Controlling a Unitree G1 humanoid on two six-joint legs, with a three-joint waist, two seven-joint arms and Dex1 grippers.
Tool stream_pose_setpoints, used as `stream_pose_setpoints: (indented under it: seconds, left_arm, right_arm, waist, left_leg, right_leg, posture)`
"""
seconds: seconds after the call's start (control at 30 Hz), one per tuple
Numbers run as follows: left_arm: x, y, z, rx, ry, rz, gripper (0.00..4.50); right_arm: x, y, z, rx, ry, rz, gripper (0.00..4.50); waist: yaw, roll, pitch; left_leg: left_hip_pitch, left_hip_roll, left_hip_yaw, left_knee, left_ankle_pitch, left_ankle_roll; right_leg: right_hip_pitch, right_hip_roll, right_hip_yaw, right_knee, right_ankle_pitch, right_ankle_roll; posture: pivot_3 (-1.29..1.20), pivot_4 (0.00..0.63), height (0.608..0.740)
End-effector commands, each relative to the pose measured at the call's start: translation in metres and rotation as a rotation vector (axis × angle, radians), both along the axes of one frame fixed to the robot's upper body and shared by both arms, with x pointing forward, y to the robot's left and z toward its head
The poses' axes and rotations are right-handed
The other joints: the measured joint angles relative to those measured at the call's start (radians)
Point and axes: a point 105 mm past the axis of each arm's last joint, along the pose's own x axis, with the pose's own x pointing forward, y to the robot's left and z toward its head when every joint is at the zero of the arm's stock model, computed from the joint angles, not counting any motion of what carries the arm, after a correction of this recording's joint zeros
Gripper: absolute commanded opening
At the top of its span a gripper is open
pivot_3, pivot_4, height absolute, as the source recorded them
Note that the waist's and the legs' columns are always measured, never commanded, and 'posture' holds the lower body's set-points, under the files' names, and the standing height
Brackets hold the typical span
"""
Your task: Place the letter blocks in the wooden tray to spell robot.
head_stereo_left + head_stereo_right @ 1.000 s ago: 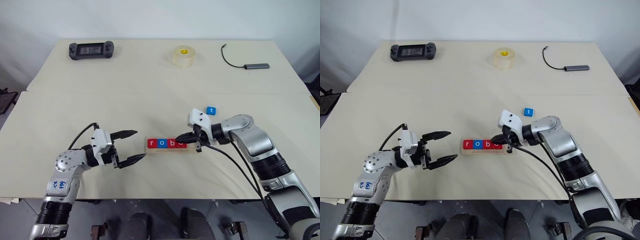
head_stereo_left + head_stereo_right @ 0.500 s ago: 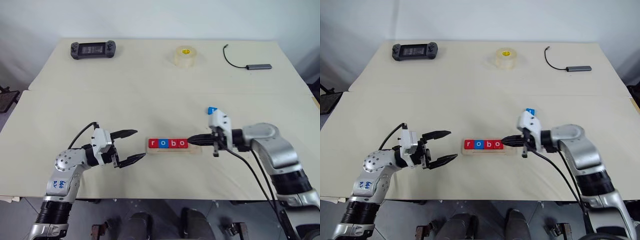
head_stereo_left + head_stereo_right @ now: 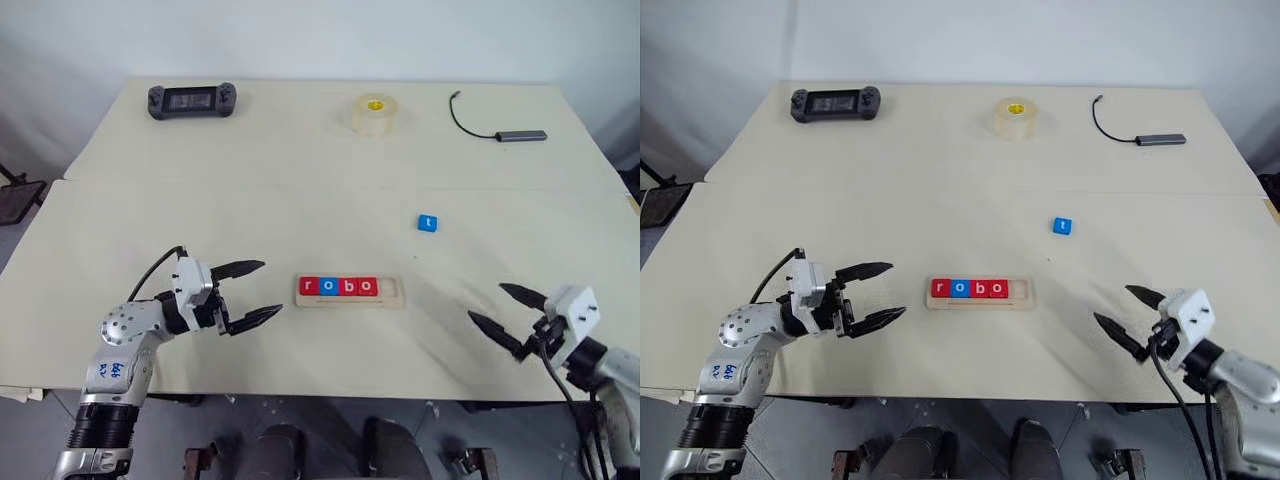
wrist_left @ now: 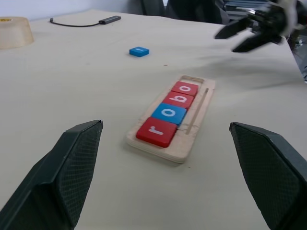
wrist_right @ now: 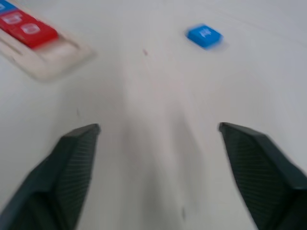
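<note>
We see the tray (image 3: 351, 291) mid-desk (image 3: 300, 180) holding four blocks (image 3: 338, 287): r, o, b, o, last slot bare. The blue t block (image 3: 427, 223) lies loose on the desk, up and right of the tray, well apart. Left claw (image 3: 249, 296) wide open, empty, left of the tray. Right claw (image 3: 508, 315) wide open, empty, near the desk's front right edge.

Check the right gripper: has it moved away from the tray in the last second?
Yes. The right gripper has pulled away from the wooden tray toward the table's near right corner, and its jaws now stand open and empty.
</note>
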Motion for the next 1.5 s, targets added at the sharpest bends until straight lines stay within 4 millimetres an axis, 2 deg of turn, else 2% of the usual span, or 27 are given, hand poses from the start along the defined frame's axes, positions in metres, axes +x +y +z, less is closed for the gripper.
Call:
stream_pose_setpoints:
  seconds: [0.03,0.23,0.37,0.53,0.63,0.73,0.87,1.0,1.1,1.23,1.33,1.43,1.5]
  left_arm:
    - [0.003,0.001,0.007,-0.013,-0.018,-0.003,4.5]
    - [0.008,-0.002,0.01,-0.026,-0.011,-0.004,4.5]
    - [0.008,-0.005,0.01,-0.001,-0.016,-0.021,4.5]
    - [0.007,-0.008,0.01,0.008,-0.021,-0.03,4.5]
    - [0.007,-0.008,0.01,0.009,-0.027,-0.02,4.5]
    - [0.006,-0.008,0.01,0.004,-0.029,-0.009,4.5]
    - [0.003,-0.008,0.01,0.001,-0.031,-0.003,4.5]
    - [0.001,-0.008,0.011,0.001,-0.037,0.005,4.5]
    - [0.0,-0.008,0.012,0.004,-0.041,0.008,4.5]
    - [-0.001,-0.008,0.012,0.005,-0.043,0.01,4.5]
    - [-0.001,-0.009,0.014,0.007,-0.042,0.008,4.5]
    - [-0.002,-0.011,0.015,0.006,-0.04,-0.003,4.5]
    - [-0.002,-0.012,0.016,0.002,-0.039,-0.012,4.5]
  right_arm:
    - [-0.001,-0.009,0.015,-0.008,-0.103,-0.062,4.47]
    - [0.019,0.005,0.035,0.074,-0.157,-0.039,4.47]
    - [0.067,0.036,0.061,0.233,-0.074,-0.059,4.47]
    - [0.109,0.053,0.06,0.182,0.091,-0.193,4.47]
    - [0.13,0.069,0.059,0.207,0.133,-0.283,4.47]
    - [0.151,0.088,0.06,0.223,0.099,-0.371,4.47]
    - [0.165,0.096,0.051,0.23,0.11,-0.488,4.47]
    - [0.17,0.106,0.043,0.217,0.125,-0.531,4.47]
    - [0.169,0.106,0.036,0.206,0.142,-0.566,3.86]
    - [0.168,0.105,0.036,0.215,0.14,-0.576,2.49]
    - [0.165,0.103,0.044,0.219,0.111,-0.542,1.46]
    - [0.157,0.094,0.052,0.22,0.082,-0.542,1.47]
    - [0.144,0.086,0.057,0.189,0.066,-0.522,1.47]
  waist:
    - [-0.006,0.001,0.0]
    - [-0.016,0.001,0.0]
    - [-0.028,0.001,-0.001]
    - [-0.02,0.002,-0.001]
    - [-0.021,0.002,-0.001]
    - [-0.027,0.002,-0.001]
    - [-0.027,0.002,-0.001]
    - [-0.03,0.002,-0.001]
    - [-0.03,0.003,-0.001]
    - [-0.031,0.003,-0.001]
    - [-0.03,0.003,-0.001]
    - [-0.03,0.003,-0.001]
    - [-0.027,0.003,-0.001]
  left_leg:
    - [0.001,0.0,0.001,0.0,0.0,0.0]
    - [0.002,0.001,0.002,0.0,0.0,0.0]
    - [0.001,0.002,0.001,0.0,0.0,-0.001]
    - [-0.001,0.003,-0.002,0.001,0.001,-0.003]
    - [-0.003,0.002,-0.004,0.0,0.001,-0.003]
    - [-0.003,0.001,-0.004,0.0,0.001,-0.003]
    - [-0.003,0.0,-0.004,-0.001,0.001,-0.003]
    - [-0.003,0.0,-0.004,-0.001,0.001,-0.003]
    - [-0.003,0.0,-0.004,-0.001,0.001,-0.003]
    - [-0.002,0.0,-0.004,-0.001,0.001,-0.003]
    - [-0.002,0.0,-0.004,-0.001,0.001,-0.003]
    - [-0.002,0.0,-0.004,-0.001,0.001,-0.003]
    - [-0.003,0.0,-0.004,-0.001,0.001,-0.003]
  right_leg:
    - [0.0,0.0,0.001,0.0,0.0,0.0]
    - [0.0,0.001,0.002,0.001,0.0,0.0]
    - [-0.001,0.0,0.002,0.001,0.0,0.0]
    - [-0.003,0.001,-0.001,0.004,-0.002,-0.003]
    - [-0.004,0.001,-0.002,0.005,-0.002,-0.004]
    - [-0.005,0.0,-0.001,0.006,-0.002,-0.004]
    - [-0.006,0.0,-0.001,0.008,-0.002,-0.004]
    - [-0.007,0.0,-0.001,0.009,-0.002,-0.004]
    - [-0.007,0.0,-0.001,0.01,-0.002,-0.004]
    - [-0.007,0.0,-0.001,0.01,-0.002,-0.004]
    - [-0.007,0.0,0.0,0.01,-0.002,-0.004]
    - [-0.007,0.0,0.0,0.01,-0.002,-0.004]
    - [-0.007,0.0,0.0,0.01,-0.002,-0.004]
  posture:
    - [0.0,0.15,0.74]
    - [0.0,0.15,0.74]
    - [0.0,0.15,0.74]
    - [0.0,0.15,0.74]
    - [0.0,0.15,0.74]
    - [0.0,0.15,0.74]
    - [0.0,0.15,0.74]
    - [0.0,0.15,0.74]
    - [0.0,0.15,0.74]
    - [0.0,0.15,0.74]
    - [0.0,0.15,0.74]
    - [0.0,0.15,0.74]
    - [0.0,0.15,0.74]
